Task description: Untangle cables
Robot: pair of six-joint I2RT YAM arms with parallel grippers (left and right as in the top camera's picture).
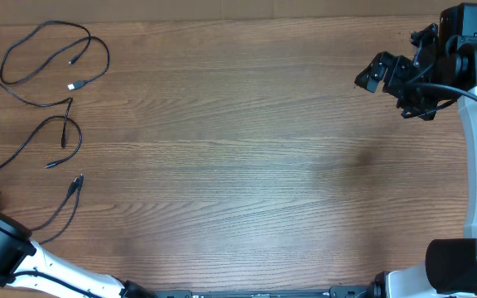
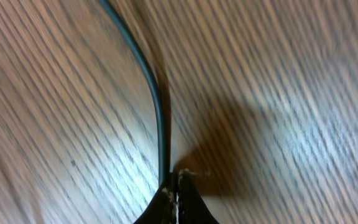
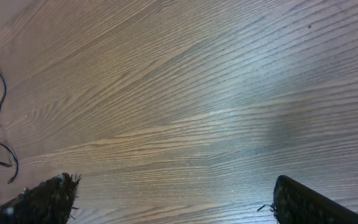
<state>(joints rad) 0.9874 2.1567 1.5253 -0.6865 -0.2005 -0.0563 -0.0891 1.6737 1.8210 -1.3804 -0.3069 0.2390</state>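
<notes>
Black cables (image 1: 71, 86) look thin, limp, light, best pinched mid-cord; left hand (image 2: 178, 191) clenched on one, right hand (image 3: 173, 202) released.

The cables (image 1: 77, 85) clutter the table (image 1: 247, 149) at left; elsewhere lies open.

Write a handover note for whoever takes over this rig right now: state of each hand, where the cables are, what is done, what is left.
Left hand: shut, pinching a cable low over the table.
Right hand: open, empty, at the far right, away from the work.
The cables: all at the table's left side, in loose loops.
Done: loops are spread out flat.
Left: some loops appear to cross one another; these probably need pulling apart.
</notes>
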